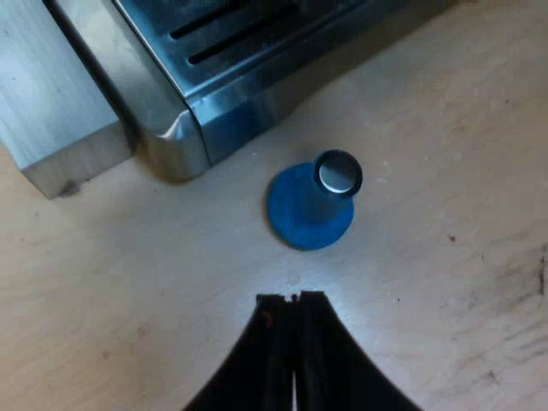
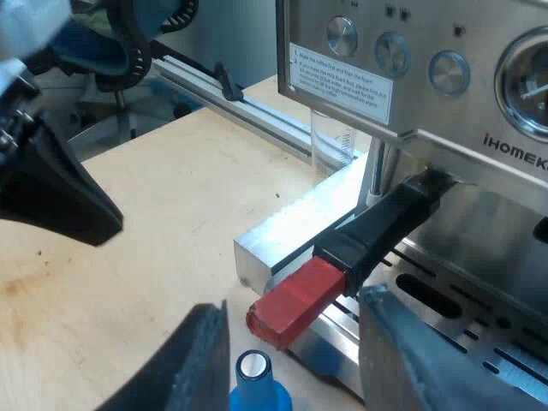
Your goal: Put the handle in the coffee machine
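While the left gripper hangs over the table with its fingers pressed together on nothing, the tamper stands just beyond its tips, near the machine's corner. A block lies beside the machine.

The right gripper is empty, its fingers spread wide. The holder sits at the machine's front, with its metal end tucked up under the panel and its handle slanting out and down toward this gripper. The red end lies in the gap between the two fingers, near their tips, and seems to touch neither. The tamper stands just below it, also between the fingers. A glass stands farther back by the machine.

The handle's long axis runs nearly straight from the machine to the right gripper, so I judge the right arm far the nearer. The left is down at the tamper, apart from the handle. I cannot tell whether the holder is locked home. If it is not, the move is to close on the handle and swing it sideways, minding the tamper close underneath.
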Controlling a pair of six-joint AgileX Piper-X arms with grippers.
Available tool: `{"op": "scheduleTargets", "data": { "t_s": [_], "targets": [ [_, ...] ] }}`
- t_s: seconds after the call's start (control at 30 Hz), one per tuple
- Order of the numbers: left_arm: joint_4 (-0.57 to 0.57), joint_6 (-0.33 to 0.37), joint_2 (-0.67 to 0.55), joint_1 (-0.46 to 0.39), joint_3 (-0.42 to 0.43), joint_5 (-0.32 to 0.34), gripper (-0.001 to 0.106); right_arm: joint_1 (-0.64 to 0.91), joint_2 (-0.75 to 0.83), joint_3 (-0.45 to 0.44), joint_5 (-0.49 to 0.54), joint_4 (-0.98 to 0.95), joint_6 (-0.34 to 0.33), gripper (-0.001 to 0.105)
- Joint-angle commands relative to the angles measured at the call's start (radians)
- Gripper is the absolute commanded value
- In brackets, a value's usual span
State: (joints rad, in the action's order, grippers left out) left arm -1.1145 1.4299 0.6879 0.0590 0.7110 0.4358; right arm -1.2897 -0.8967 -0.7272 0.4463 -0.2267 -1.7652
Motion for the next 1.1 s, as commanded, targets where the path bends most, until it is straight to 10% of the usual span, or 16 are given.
{"op": "scheduleTargets", "data": {
  "t_s": [0.03, 0.3, 0.57, 1.1],
  "targets": [
    [-0.035, 0.014, -0.032, -0.001, 0.032, 0.003, 0.02, -0.002, 0.009, -0.011, -0.003, 0.005, 0.05, 0.039],
    [-0.087, 0.014, -0.063, -0.001, 0.143, 0.003, 0.081, -0.002, 0.009, -0.123, -0.033, -0.264, 0.248, 0.045],
    [-0.084, 0.061, -0.063, -0.001, 0.296, 0.003, 0.085, 0.059, 0.011, -0.31, -0.095, -0.504, 0.233, 0.088],
    [-0.092, 0.115, -0.063, -0.001, 0.52, 0.003, 0.085, 0.64, 0.038, -0.48, -0.37, -0.774, 0.123, 0.089]
  ]
}}
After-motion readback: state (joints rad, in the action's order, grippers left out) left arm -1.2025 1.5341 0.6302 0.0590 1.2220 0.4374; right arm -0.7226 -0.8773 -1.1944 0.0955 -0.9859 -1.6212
